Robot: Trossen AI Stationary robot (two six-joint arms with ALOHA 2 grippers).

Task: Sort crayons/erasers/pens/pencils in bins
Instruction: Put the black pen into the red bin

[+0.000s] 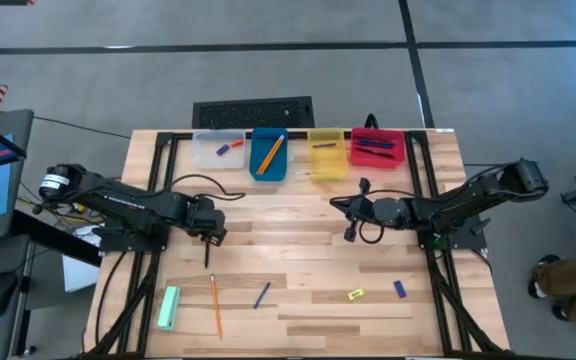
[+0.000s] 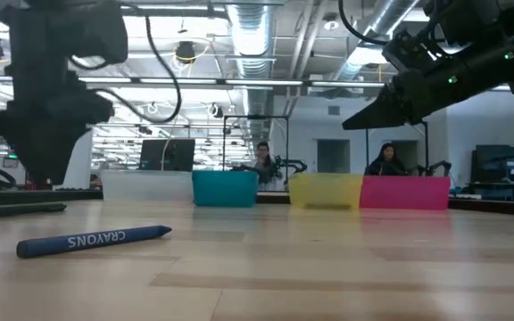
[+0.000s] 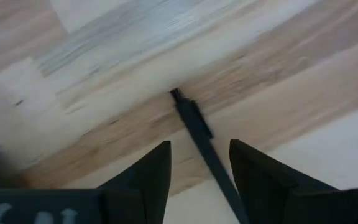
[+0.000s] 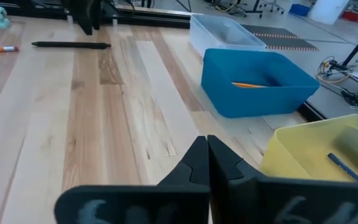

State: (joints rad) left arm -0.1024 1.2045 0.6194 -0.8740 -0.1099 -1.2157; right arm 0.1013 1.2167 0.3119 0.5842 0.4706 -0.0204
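A black pen [image 3: 194, 124] lies flat on the wooden table [image 1: 298, 250], left of centre. My left gripper [image 3: 199, 146] points down over the pen's far end and is open, with one finger on each side of the pen and neither touching it. The same pen [image 4: 70, 45] shows in the right wrist view, with my left gripper [image 4: 92, 15] above one end. My right gripper [image 1: 353, 215] hangs shut above the table right of centre, holding nothing. The clear bin [image 1: 218, 150], blue bin [image 1: 269, 155], yellow bin [image 1: 327, 155] and red bin [image 1: 377, 148] stand in a row at the far edge.
Near the front edge lie an orange pencil [image 1: 214, 305], a blue crayon [image 1: 262, 295], a yellow eraser [image 1: 356, 294], a blue eraser [image 1: 400, 289] and a pale green block [image 1: 169, 307]. The blue bin holds orange pencils. People sit in the room beyond the table [image 2: 261, 160].
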